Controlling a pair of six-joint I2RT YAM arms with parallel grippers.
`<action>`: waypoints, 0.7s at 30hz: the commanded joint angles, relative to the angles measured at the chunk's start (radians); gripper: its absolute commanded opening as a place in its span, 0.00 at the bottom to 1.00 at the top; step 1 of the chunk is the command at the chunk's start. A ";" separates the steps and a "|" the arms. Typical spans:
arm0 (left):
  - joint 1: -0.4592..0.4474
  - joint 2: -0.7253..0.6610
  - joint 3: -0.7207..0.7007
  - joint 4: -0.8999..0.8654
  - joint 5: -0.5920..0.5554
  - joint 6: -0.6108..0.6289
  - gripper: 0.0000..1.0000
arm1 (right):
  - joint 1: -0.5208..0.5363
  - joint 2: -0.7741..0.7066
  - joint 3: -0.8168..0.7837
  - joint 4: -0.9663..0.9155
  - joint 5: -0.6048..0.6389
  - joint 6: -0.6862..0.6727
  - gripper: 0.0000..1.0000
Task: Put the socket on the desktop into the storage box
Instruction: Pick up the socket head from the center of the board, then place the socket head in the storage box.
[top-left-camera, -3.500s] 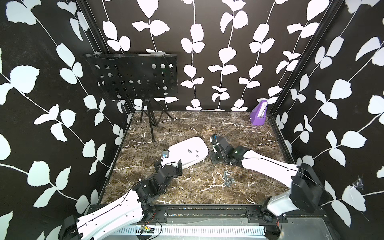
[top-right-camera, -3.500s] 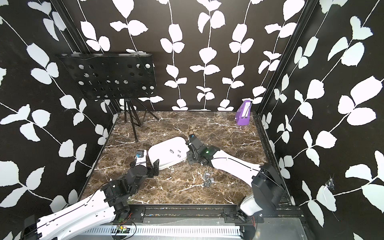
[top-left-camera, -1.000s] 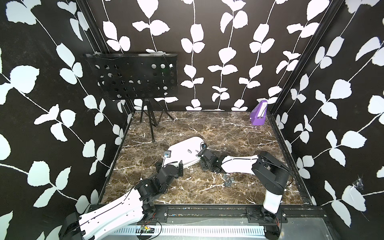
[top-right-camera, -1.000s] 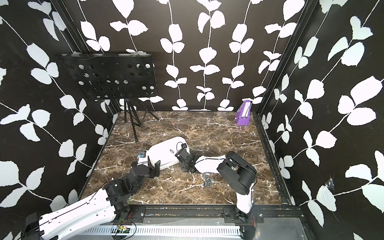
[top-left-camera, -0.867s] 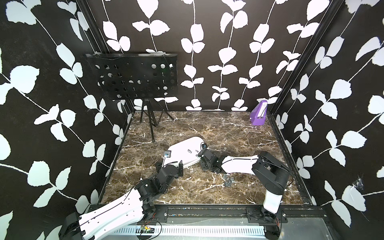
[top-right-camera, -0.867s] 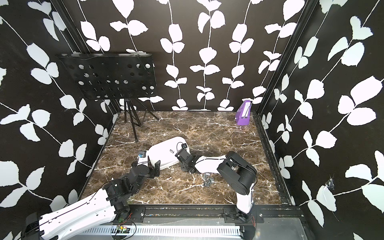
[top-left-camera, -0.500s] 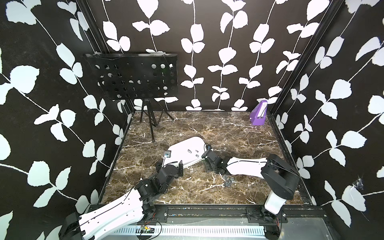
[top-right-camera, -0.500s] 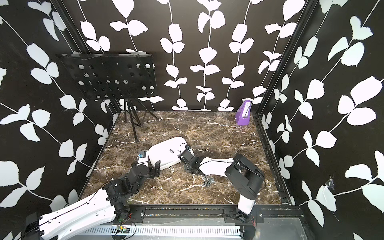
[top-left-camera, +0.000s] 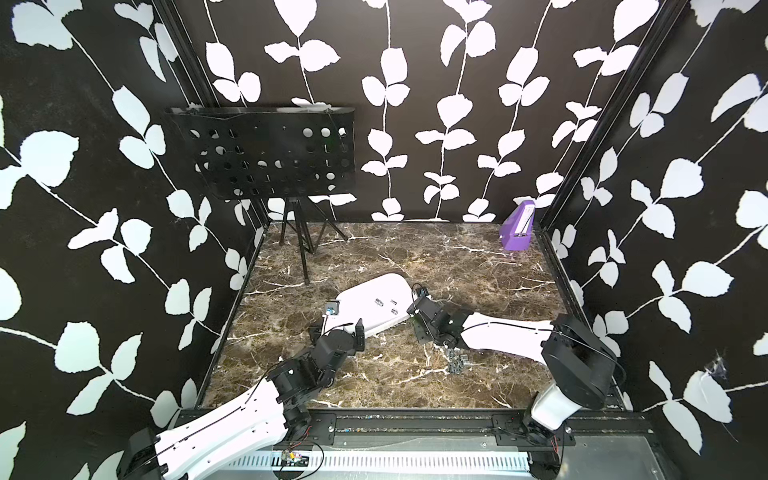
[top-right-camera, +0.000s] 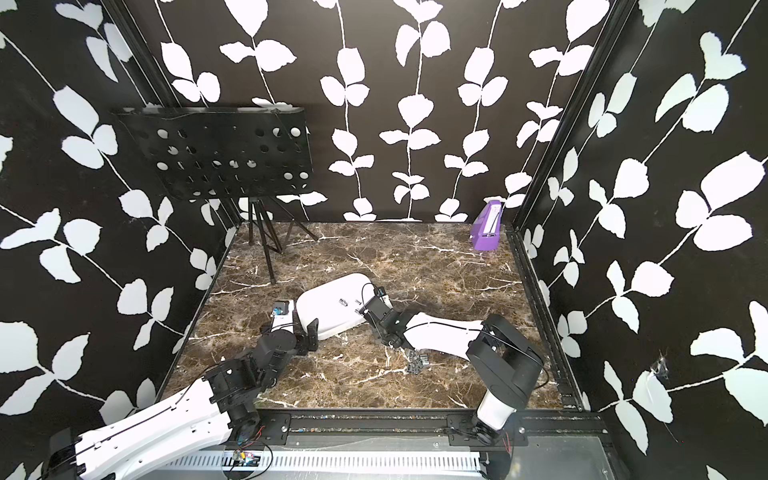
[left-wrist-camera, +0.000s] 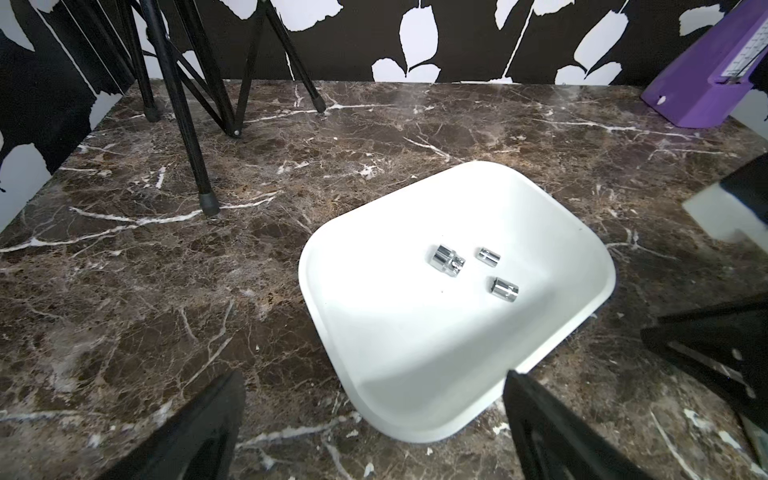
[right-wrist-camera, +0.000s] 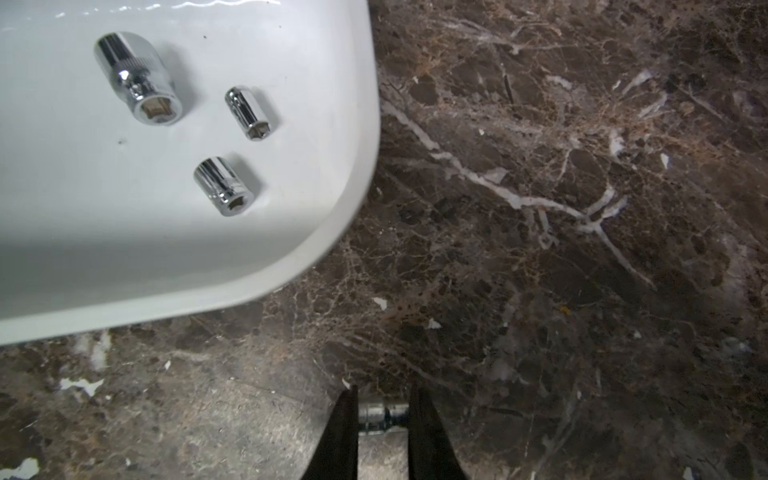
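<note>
The white storage box (top-left-camera: 365, 309) (top-right-camera: 328, 307) lies mid-table with three chrome sockets (left-wrist-camera: 446, 259) (right-wrist-camera: 224, 185) in it. My right gripper (right-wrist-camera: 382, 399) (top-left-camera: 413, 313) hangs low just off the box's right corner, shut on a small chrome socket (right-wrist-camera: 380, 413) held crosswise between its fingertips. A pile of several more sockets (top-left-camera: 457, 362) (top-right-camera: 417, 360) lies on the desktop under the right forearm. At the box's near left corner my left gripper (left-wrist-camera: 374, 376) (top-left-camera: 341, 328) stands open and holds nothing, hovering well above the table.
A black perforated stand on a tripod (top-left-camera: 305, 249) fills the back left. A small purple box (top-left-camera: 517, 232) stands upright in the back right corner. Black frame rails edge the marble table (top-left-camera: 374, 386).
The right elbow has swung out to the right and the right gripper has drifted slightly away from the box's corner, still shut. The left arm has not moved.
</note>
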 joint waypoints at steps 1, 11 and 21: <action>-0.003 -0.002 -0.002 -0.008 -0.026 0.005 0.97 | -0.001 -0.030 0.066 -0.037 -0.002 0.004 0.16; -0.003 0.003 0.007 -0.024 -0.064 0.005 0.97 | 0.017 -0.020 0.223 -0.091 -0.036 -0.024 0.16; -0.003 0.019 0.007 -0.026 -0.060 -0.006 0.97 | 0.026 0.162 0.459 -0.127 -0.052 -0.053 0.17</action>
